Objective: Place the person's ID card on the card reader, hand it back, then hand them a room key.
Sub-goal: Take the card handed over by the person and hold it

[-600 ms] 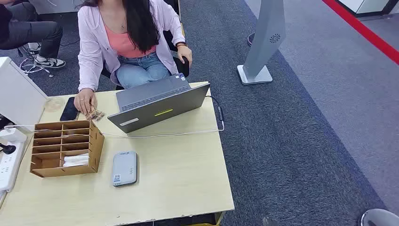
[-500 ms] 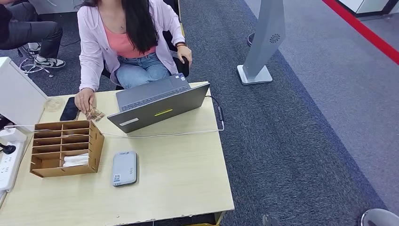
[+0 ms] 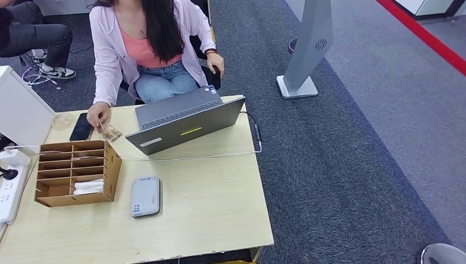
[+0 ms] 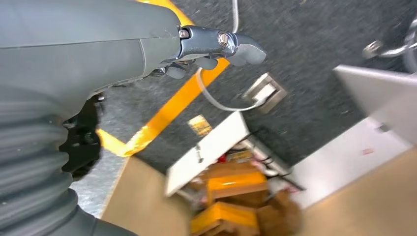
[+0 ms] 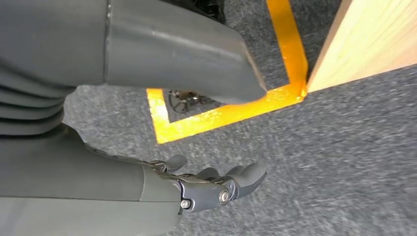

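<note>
My head view looks steeply down on the table (image 3: 209, 209). Both wrist views, close behind my hands, face the carpet (image 5: 344, 147).

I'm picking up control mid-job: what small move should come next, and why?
Probably raise the left robot hand toward the person's hand, which holds a card at the table's far left corner. Both robot hands hang empty below the table; the card reader lies bare.

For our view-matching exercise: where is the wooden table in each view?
Head view: wooden table, across the lower left.
Left wrist view: blurred tan surface beside the tape, likely it.
Right wrist view: its corner, touching the tape.
Shared landmark: yellow floor tape, both wrist views.
</note>
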